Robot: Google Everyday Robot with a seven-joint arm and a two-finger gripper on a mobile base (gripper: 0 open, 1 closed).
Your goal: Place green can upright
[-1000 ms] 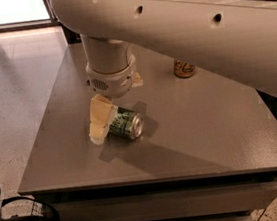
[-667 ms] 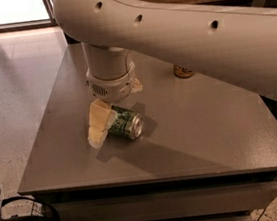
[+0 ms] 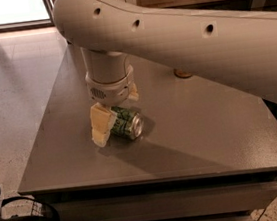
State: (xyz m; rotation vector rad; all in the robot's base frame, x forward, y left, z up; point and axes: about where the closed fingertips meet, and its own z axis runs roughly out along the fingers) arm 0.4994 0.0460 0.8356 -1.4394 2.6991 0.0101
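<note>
- Lying on its side near the middle of one grey table point(image 3: 222, 137): one green can point(image 3: 126, 124), silver end turned toward the front right.
- Hanging straight down from one bulky white arm point(image 3: 179, 32): one gripper point(image 3: 113, 121), low over the can and against its left side; still closing, not yet clamped.
- Peeping out behind the arm, well apart: one orange-gold can point(image 3: 183, 73), mostly hidden.

Two cans are counted on the one counter point(image 3: 222, 137): one green can point(image 3: 126, 124), left of the middle, and one other can point(image 3: 183, 72), farther off and largely hidden behind the arm point(image 3: 169, 33). One arm is counted, and one tool point(image 3: 115, 116), placed at the green can.
</note>
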